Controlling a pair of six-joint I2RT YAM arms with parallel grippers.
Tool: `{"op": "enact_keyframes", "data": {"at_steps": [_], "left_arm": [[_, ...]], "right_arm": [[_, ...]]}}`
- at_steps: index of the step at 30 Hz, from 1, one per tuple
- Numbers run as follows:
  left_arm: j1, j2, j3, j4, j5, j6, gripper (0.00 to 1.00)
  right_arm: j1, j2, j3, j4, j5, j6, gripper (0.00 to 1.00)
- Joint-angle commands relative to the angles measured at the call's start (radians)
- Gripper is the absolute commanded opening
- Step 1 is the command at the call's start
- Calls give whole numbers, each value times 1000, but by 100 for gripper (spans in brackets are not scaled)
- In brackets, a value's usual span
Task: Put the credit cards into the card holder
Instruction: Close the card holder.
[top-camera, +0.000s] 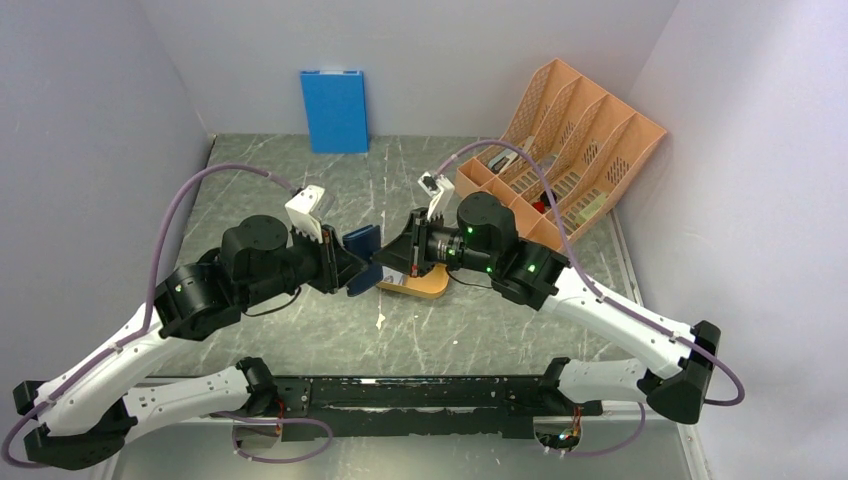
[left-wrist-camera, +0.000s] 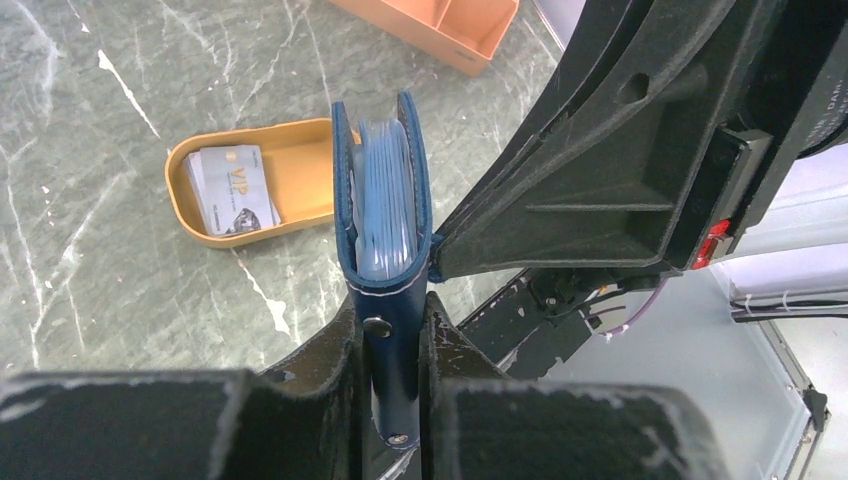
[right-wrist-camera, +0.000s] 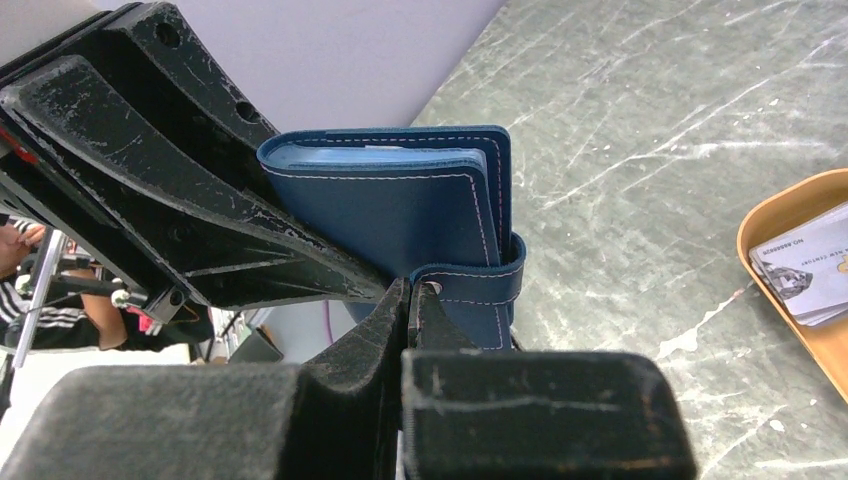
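The navy card holder (top-camera: 362, 258) is held in the air between both arms, above the table's middle. My left gripper (left-wrist-camera: 392, 345) is shut on its spine edge, and the pale clear inner pockets (left-wrist-camera: 385, 195) show between its covers. My right gripper (right-wrist-camera: 408, 295) is shut on the card holder's snap tab (right-wrist-camera: 478, 285), which wraps round the closed cover (right-wrist-camera: 400, 215). The grey-silver credit cards (left-wrist-camera: 232, 187) lie stacked in the shallow orange oval tray (left-wrist-camera: 300, 160) on the table below; they also show in the right wrist view (right-wrist-camera: 805, 262).
An orange slotted file rack (top-camera: 560, 150) stands at the back right. A bright blue flat panel (top-camera: 334, 110) leans on the back wall. The orange tray (top-camera: 420, 285) lies under my right gripper. Grey walls close in both sides.
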Motion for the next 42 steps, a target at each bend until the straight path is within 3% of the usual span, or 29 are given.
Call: {"op": "enact_keyframes", "data": {"at_steps": [1, 8, 14, 15, 18, 24, 28, 33, 42], "left_arm": [[-37, 21, 1, 267, 309, -61, 5], [-37, 22, 5, 295, 329, -82, 5], [-35, -13, 36, 148, 105, -38, 5], [-36, -23, 35, 123, 63, -35, 5], [-36, -71, 20, 71, -51, -35, 5], [-35, -165, -53, 49, -155, -63, 5], [-36, -275, -192, 146, -91, -132, 5], [-35, -398, -367, 386, 65, -194, 5], [-36, -397, -405, 583, 294, -151, 5]], "right_arm": [[43, 72, 20, 157, -22, 33, 0], [64, 104, 26, 161, -12, 39, 0], [63, 38, -5, 146, -45, 6, 0], [63, 20, -13, 137, -56, 0, 7], [63, -31, -13, 91, -96, -29, 43], [63, -199, -9, -49, -104, -121, 79], [63, -335, -102, -45, -62, -141, 82], [63, -430, -278, 104, -76, -88, 82], [64, -425, -382, 303, -138, 0, 84]]}}
